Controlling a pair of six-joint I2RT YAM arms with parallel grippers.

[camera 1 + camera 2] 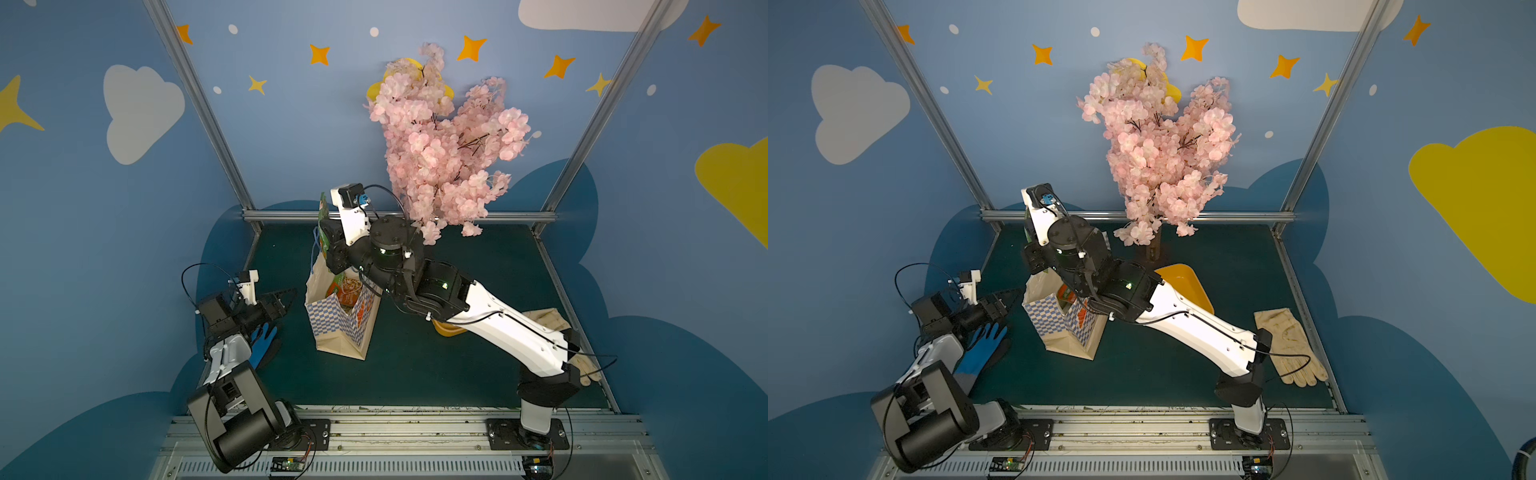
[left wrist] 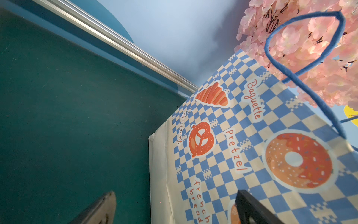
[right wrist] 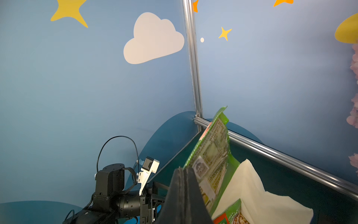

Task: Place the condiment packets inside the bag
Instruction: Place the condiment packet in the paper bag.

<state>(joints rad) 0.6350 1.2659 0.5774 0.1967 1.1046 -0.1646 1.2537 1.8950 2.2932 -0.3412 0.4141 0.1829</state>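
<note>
The bag (image 1: 332, 328), blue-and-white checkered with cream inside, stands open mid-table in both top views. One green condiment packet (image 1: 347, 289) lies inside it, also seen in the right wrist view as a packet (image 3: 231, 216) against the cream lining. My right gripper (image 1: 328, 232) hovers over the bag's far rim, shut on the edge of another condiment packet (image 3: 212, 149) that sticks up from the fingertips (image 3: 180, 174). My left gripper (image 1: 289, 301) is open beside the bag's left face (image 2: 242, 135), its fingers (image 2: 102, 207) wide apart and holding nothing.
A pink blossom tree (image 1: 444, 158) overhangs the back of the table. A yellow tub (image 1: 1183, 286) sits under my right arm, with a beige glove (image 1: 1289, 345) at the right edge. A blue glove (image 1: 262, 340) lies under my left arm. A blue cord handle (image 2: 302, 64) loops above the bag.
</note>
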